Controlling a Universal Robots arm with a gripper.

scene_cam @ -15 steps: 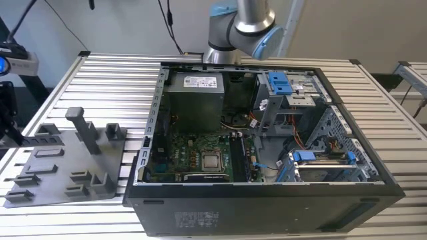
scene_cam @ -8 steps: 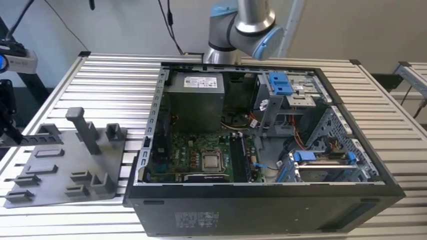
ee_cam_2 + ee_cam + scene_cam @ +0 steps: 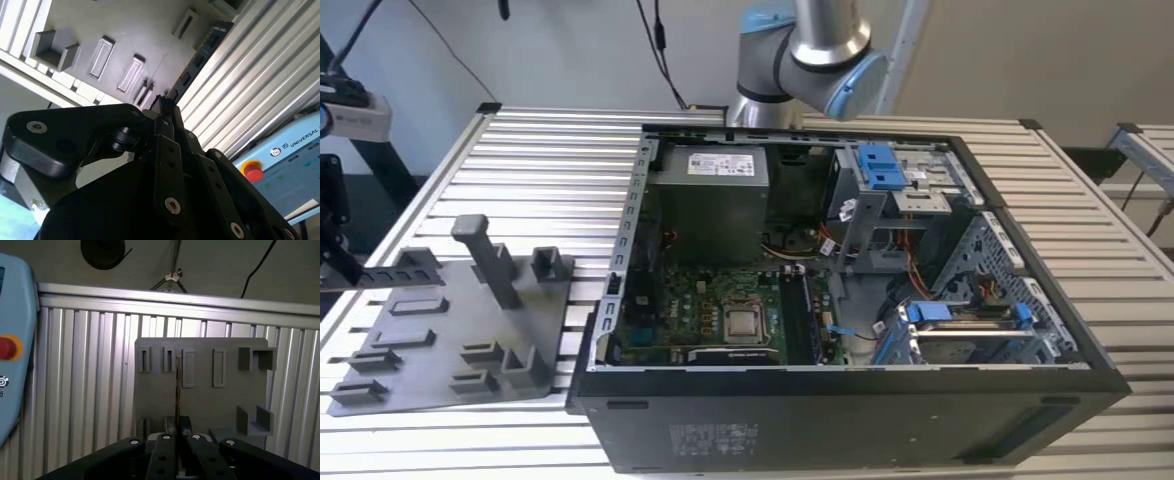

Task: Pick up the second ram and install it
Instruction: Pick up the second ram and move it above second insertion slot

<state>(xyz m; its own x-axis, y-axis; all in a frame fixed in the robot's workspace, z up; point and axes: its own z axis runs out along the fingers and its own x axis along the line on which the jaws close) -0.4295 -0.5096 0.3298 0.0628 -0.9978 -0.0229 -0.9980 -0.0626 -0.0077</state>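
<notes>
Gripper (image 3: 178,427): both fingers clamped on second ram (image 3: 177,385).

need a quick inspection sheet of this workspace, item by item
surface: slatted metal table carrying an open computer case and a grey fixture plate
job's things: the second ram sits edge-on over the fixture plate in both wrist views; it has left its slot
clutter: nothing seen
gripper: gripper shut on the second ram
cables: black cables hang by the wall; coloured wires inside the case
surroundings: robot arm beyond the case, teach pendant with a red button, plain wall
</notes>
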